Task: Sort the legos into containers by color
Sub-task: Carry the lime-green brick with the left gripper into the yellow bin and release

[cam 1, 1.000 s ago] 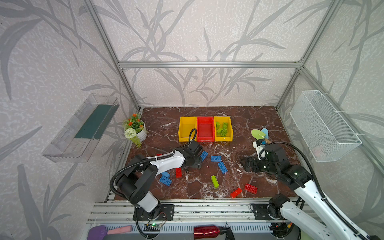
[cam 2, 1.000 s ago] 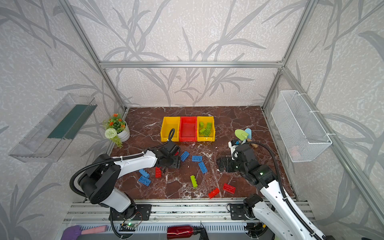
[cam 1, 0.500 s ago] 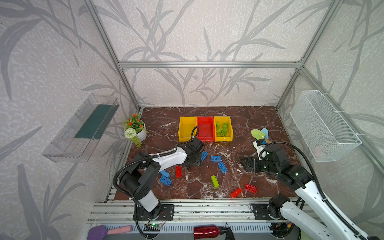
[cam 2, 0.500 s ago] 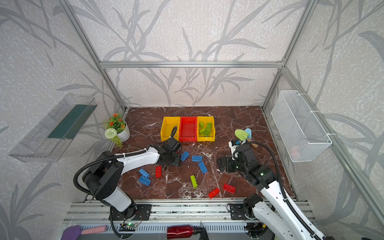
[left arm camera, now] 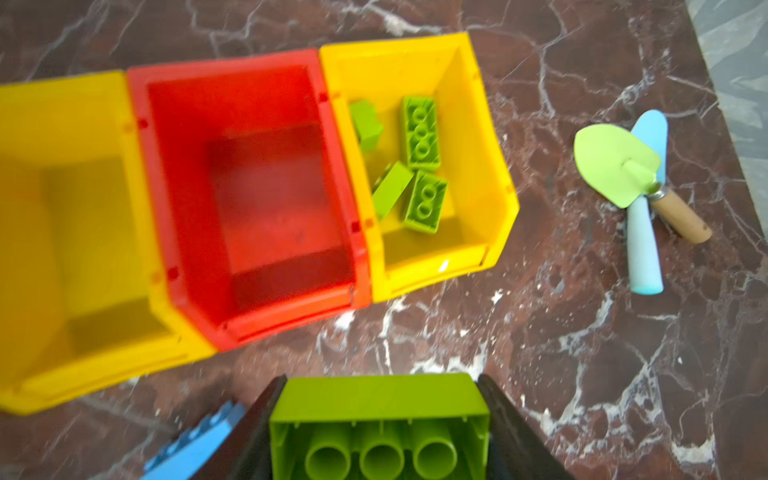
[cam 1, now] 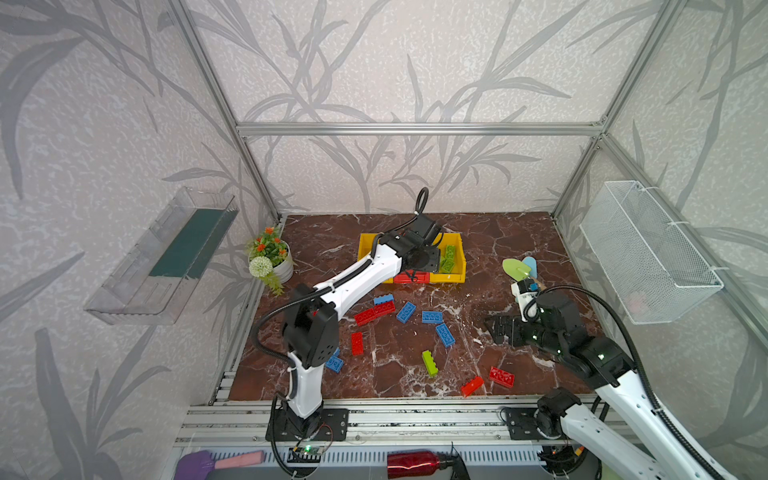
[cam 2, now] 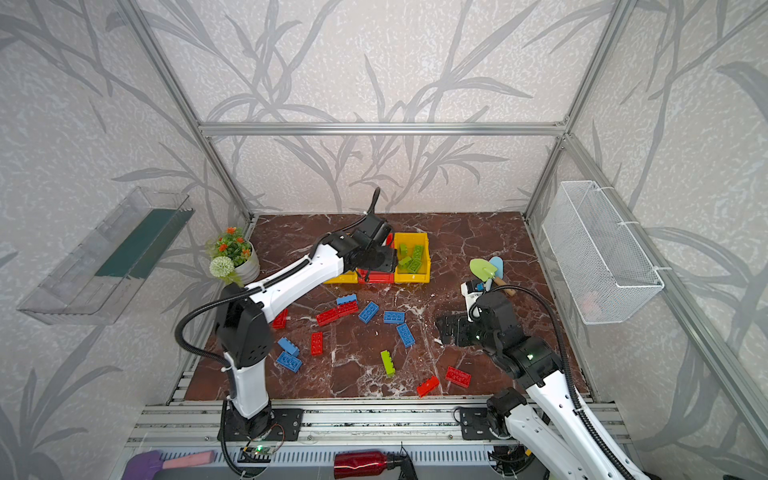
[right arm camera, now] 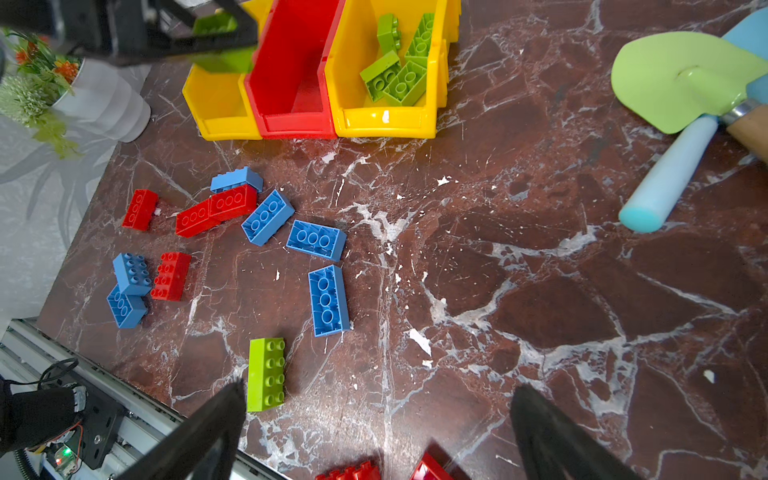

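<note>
Green lego (left arm camera: 378,399) tight between left fingers (left arm camera: 257,424) over the bins (left arm camera: 291,309), arm (cam 1: 357,278) outstretched; right fingers (right arm camera: 208,436) wide apart, empty.

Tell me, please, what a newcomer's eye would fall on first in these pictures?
The left hand grips a lime green studded plastic brick, raised over the back of the dark red marble table. There the yellow plastic bin on the right holds four lime green bricks; the red plastic bin beside it is empty. Red bricks and blue bricks lie scattered in front.
</note>
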Controlling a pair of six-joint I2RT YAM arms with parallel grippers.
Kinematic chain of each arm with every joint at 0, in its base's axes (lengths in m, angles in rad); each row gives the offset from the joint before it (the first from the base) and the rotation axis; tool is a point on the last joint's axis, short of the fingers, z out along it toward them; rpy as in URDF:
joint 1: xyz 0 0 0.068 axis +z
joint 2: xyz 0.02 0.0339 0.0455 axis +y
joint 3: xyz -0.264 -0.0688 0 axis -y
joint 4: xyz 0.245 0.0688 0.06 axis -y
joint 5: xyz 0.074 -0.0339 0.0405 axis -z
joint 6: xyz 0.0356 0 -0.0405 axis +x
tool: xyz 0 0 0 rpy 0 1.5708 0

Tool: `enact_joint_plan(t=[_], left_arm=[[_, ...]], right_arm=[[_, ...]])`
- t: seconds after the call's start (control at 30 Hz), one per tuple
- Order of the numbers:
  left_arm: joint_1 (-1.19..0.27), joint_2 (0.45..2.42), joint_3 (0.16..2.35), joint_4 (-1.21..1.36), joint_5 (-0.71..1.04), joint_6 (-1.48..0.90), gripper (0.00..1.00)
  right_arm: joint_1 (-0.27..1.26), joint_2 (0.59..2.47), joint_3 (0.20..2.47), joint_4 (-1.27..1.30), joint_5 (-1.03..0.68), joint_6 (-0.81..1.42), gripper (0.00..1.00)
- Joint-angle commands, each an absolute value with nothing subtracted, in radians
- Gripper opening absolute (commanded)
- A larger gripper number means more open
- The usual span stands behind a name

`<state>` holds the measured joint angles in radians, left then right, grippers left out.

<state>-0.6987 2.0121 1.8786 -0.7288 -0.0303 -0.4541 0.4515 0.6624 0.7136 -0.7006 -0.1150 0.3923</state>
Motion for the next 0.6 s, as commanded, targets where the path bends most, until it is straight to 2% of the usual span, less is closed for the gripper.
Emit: enact_joint_plan(t=[0.0,0.2,0.3,0.37,0.5,0.57], left_arm=[[-0.703,2.171,2.106,-0.870,-0.025,-0.399,0.37],[-0.700,2.468,2.566,-0.987,-0.025,-0.374,0.37],[-0.696,2.546,2.646,-0.946,0.002,-0.368,0.39],[-0.692,2.564,2.649,-0.909,0.009,-0.378,0.50],[-0.680,2.575,2.652,-0.889,0.017,-0.394,0.85],[-0.677,2.566,2.652,-0.886,0.025,-0.390,0.92]], right_arm=[[0.450,0.646,0.697,-0.692,-0.130,0.394,0.99],[0.444,0.647,0.699,-0.702,-0.109,0.384,0.99],[0.443,0.652,0.705,-0.702,-0.107,0.381,0.99],[0.442,0.660,0.711,-0.707,-0.099,0.377,0.99],[0.440,0.682,0.724,-0.708,-0.085,0.370,0.99],[0.440,0.695,0.728,-0.701,-0.083,0.367,0.99]])
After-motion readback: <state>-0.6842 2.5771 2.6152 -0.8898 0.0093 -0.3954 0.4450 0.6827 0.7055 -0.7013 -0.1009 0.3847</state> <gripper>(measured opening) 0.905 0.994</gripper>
